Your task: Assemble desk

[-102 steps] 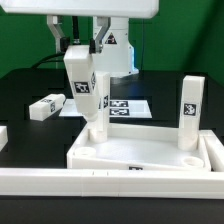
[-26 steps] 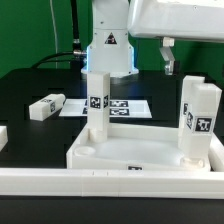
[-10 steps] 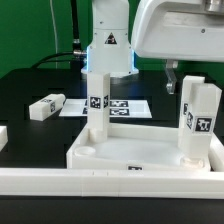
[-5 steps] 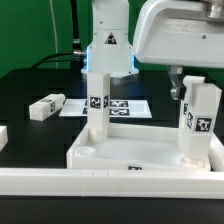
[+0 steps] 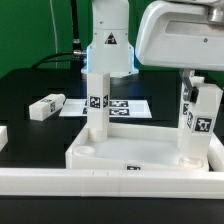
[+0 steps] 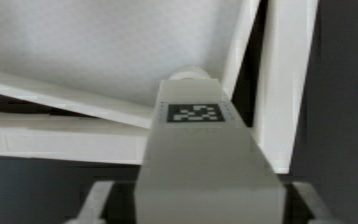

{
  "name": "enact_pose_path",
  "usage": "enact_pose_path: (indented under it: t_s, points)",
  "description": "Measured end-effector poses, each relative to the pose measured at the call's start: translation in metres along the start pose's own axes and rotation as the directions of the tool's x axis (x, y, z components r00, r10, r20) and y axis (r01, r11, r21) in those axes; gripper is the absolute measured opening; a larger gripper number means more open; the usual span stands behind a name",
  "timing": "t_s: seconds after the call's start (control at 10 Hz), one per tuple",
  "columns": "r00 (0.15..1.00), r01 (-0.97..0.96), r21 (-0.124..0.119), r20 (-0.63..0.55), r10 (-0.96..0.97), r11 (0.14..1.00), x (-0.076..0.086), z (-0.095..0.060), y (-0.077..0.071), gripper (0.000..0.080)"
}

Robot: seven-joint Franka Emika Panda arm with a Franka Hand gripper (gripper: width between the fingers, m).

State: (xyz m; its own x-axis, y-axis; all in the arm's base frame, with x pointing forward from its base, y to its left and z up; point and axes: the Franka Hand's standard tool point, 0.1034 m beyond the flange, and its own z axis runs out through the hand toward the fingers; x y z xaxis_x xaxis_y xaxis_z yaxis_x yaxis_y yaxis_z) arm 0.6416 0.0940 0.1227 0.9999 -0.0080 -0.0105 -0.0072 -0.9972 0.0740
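The end effector (image 5: 195, 88) straddles the leg (image 5: 197, 125) standing at the top's (image 5: 140, 150) corner on the exterior view's right. Its jaws are narrow, and they pinch the leg. Grip squarely and keep the leg upright while seating it.

My arm's base column (image 5: 107, 40) stands at the back. Its white wrist housing (image 5: 185, 35) hangs high on the exterior view's right, with the gripper (image 5: 193, 88) pointing straight down. The fingers (image 6: 112, 208) stand partway apart, straddling an upright leg (image 6: 197, 150); the pads press it.
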Motion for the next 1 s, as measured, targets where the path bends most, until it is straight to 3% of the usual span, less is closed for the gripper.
enact_pose_path:
  t_s: [0.2,0.5,0.6,0.7,1.0]
  points:
    - [0.999,-0.04,0.001,0.0,0.04,0.999,0.0,0.0,0.0001,0.0289]
    - [0.962,-0.273,0.007,0.003,0.273,0.962,-0.0004,0.0007,0.0003,0.0291]
    - [0.909,-0.416,0.036,0.011,0.416,0.909,0.0,0.0013,0.0043,0.0291]
    - [0.859,-0.512,0.051,0.015,0.512,0.857,0.0001,0.0016,0.0067,0.0291]
    - [0.701,-0.713,0.054,0.031,0.712,0.699,0.0004,0.0022,0.0091,0.0291]
